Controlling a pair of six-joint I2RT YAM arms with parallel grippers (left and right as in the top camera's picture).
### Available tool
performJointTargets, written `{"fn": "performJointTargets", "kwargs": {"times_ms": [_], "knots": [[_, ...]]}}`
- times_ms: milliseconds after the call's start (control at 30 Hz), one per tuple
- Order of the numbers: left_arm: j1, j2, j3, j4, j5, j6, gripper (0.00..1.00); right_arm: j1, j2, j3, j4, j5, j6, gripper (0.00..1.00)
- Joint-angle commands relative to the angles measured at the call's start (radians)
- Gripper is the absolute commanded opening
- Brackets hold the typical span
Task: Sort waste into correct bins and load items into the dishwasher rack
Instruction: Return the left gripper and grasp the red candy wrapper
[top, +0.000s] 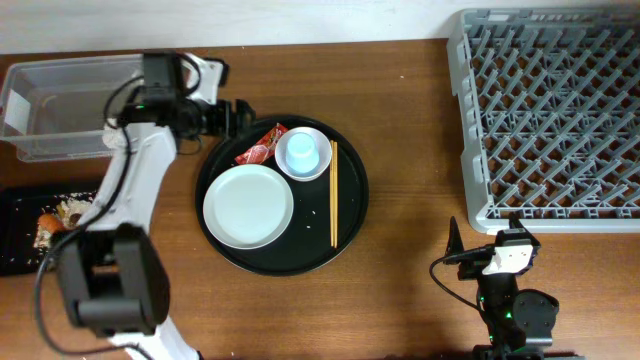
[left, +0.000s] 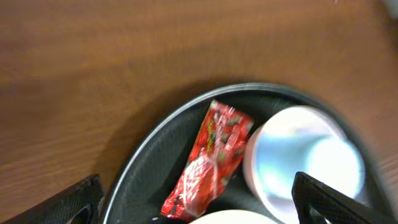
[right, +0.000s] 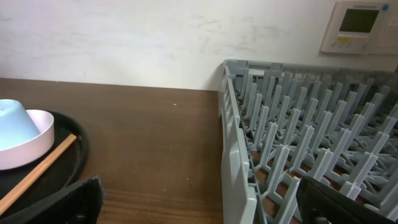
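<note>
Lying on the round tray's (top: 345, 215) far-left part, just beside the bowl (top: 322, 162): wrapper (top: 260, 147), red film; light, limp, likely slippery. Best pinched across its middle. Left hand (top: 240, 115) near it, parted. Right hand (right: 199, 190) parted, beside the rack (top: 545, 110).

The grey rack (top: 548, 115) fills the far right corner of the worktop. The clear tub (top: 60, 105) lies at the far left corner. In front of it, at the left edge, is the black tray (top: 15, 250), with beige crumbs (top: 72, 209) and an orange carrot (top: 47, 222) inside. Left of the middle, the pale plate (top: 248, 206) lies flat. Behind it the red wrapper (top: 262, 146) lies just beside the pinkish-white bowl (top: 318, 168), which holds the light-blue cup (top: 301, 151). The chopsticks (top: 333, 193) lie together right of the plate, running from far to near.
</note>
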Motion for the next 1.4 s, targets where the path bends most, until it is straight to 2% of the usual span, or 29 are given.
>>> {"fn": "performJointTargets", "kwargs": {"times_ms": [0, 167, 200, 433, 700, 1200, 1367], "knots": [[-0.037, 0.082, 0.005, -0.01, -0.077, 0.099, 0.96, 0.006, -0.008, -0.005, -0.005, 0.005, 0.005, 0.98], [-0.055, 0.134, 0.005, -0.011, -0.103, 0.1, 0.89, 0.006, -0.008, -0.005, -0.005, 0.005, 0.005, 0.98], [-0.056, 0.14, 0.005, -0.013, -0.114, 0.1, 0.83, 0.006, -0.008, -0.005, -0.005, 0.005, 0.005, 0.98], [-0.1, 0.161, 0.005, -0.029, -0.25, 0.102, 0.83, 0.006, -0.008, -0.005, -0.005, 0.005, 0.005, 0.98], [-0.172, 0.216, 0.005, -0.051, -0.329, 0.121, 0.84, 0.006, -0.008, -0.005, -0.005, 0.005, 0.005, 0.98], [-0.177, 0.222, 0.005, -0.029, -0.326, 0.152, 0.83, 0.006, -0.008, -0.005, -0.005, 0.005, 0.005, 0.98], [-0.178, 0.253, 0.005, -0.022, -0.326, 0.152, 0.78, 0.006, -0.008, -0.005, -0.005, 0.005, 0.005, 0.98]]}}
